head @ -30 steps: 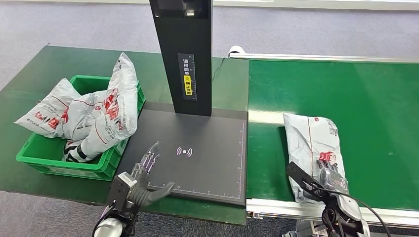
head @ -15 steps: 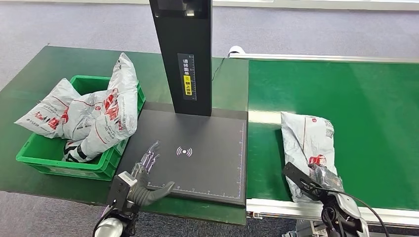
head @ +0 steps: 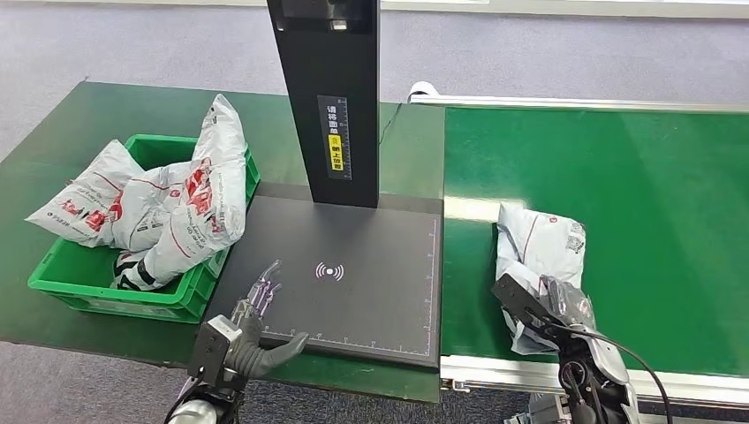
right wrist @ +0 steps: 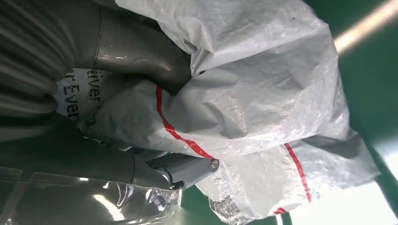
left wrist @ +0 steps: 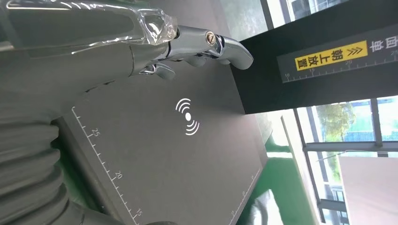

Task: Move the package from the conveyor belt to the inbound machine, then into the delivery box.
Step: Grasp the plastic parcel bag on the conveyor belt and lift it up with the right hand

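A white plastic package (head: 539, 256) with red print lies crumpled on the green conveyor belt (head: 636, 194), near its front left edge. My right hand (head: 558, 307) grips its near end; in the right wrist view the thumb (right wrist: 141, 58) and fingers (right wrist: 187, 169) pinch the bunched package (right wrist: 263, 93). The inbound machine is a black scan plate (head: 353, 265) with a white signal mark and a black upright post (head: 329, 97). My left hand (head: 256, 318) hovers open over the plate's near left corner, fingers (left wrist: 206, 44) spread. The green delivery box (head: 88, 283) stands left of the plate.
Several white packages (head: 190, 199) are piled in the green box, one spilling over its left rim. The box and scan plate rest on a dark green table (head: 53, 150). A silver rail (head: 503, 371) runs along the conveyor's front edge.
The package has been drawn left and bunched up in my right hand's grip, its far end still on the belt. My right hand has shifted left. The left hand has barely moved.
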Robot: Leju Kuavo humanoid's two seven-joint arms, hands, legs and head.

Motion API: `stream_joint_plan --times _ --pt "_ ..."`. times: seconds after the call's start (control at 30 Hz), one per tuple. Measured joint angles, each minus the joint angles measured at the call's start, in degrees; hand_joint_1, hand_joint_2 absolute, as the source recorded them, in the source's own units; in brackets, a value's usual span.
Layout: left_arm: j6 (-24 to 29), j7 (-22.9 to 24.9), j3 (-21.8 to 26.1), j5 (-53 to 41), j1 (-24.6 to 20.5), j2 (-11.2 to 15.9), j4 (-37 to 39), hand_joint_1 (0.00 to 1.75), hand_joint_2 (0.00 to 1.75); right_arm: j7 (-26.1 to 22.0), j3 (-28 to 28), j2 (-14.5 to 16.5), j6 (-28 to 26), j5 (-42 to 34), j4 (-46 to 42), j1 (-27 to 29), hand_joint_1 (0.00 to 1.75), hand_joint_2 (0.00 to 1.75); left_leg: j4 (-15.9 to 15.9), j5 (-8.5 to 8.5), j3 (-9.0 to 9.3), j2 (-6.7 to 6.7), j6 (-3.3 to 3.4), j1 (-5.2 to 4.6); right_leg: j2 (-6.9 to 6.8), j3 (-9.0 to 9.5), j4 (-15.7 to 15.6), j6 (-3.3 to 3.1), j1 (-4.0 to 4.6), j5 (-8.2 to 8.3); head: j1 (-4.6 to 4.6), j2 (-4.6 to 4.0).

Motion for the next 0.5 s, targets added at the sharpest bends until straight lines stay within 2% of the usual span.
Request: stream_joint_plan --times 0.2,0.37,0.5 --pt "0.03 -0.24 0.45 0.0 0.94 -0.03 -0.8 0.0 1.75 -1.27 -0.12 1.01 -2.12 -1.71 -2.06 0.03 1.75 1.75 0.0 0.0 -0.01 -0.01 0.0 -0.01 0.0 0.01 0.0 0.01 -0.01 0.0 0.01 0.0" --pt "0.34 -0.84 0.71 0.0 1.97 -0.15 -2.12 0.0 1.75 -7.1 -2.14 3.19 -10.14 -10.29 -6.51 -0.09 1.75 1.75 0.0 0.0 0.0 -0.01 0.0 0.0 0.0 -0.01 0.0 0.0 0.0 0.0 0.0 0.0" --pt "0.74 -1.31 1.1 0.05 2.46 -0.2 -2.88 0.0 1.75 -10.85 -3.5 4.54 -12.42 -14.88 -10.31 -0.26 1.75 1.75 0.0 0.0 0.0 -0.01 0.0 0.01 0.0 -0.01 0.0 0.0 0.01 0.0 0.01 0.0"
